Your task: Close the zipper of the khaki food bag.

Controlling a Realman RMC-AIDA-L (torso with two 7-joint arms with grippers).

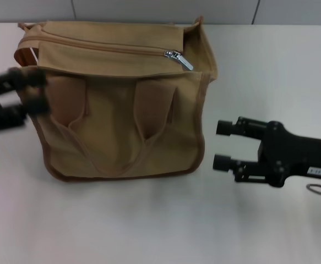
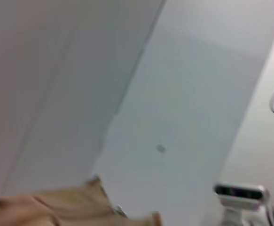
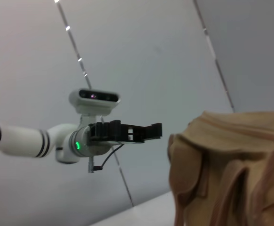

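At the bag's left-hand end, the left end effector (image 1: 32,92) sits w/ its two dark fingers spread apart, upper one by the top corner, lower one against the side panel; nothing gripped, though it's blurred so contact can't be confirmed. Right end effector (image 1: 224,145) hangs just beside the bag's right side, low over the worktop (image 1: 270,66), fingers parted and empty, pointing toward the bag.

Between them stands the khaki food bag (image 1: 121,126), upright near the worktop's back edge, front panel and two looped handles facing the robot. Zipper (image 1: 116,47) runs along the top flap; its long axis goes left-right, roughly parallel to the back wall. Silver slider and pull tab (image 1: 179,59) sit near the right end, tab pointing down-right. Whether the track behind it is already meshed isn't clear from here.

Handling, as a judgement: canvas is soft and light, so it'll likely buckle or slide if the tab is pulled w/o bracing. Best hold is prob. the small metal tab w/ one end effector, other one pinning the flap end. Tab is thin and slick; easy to lose.
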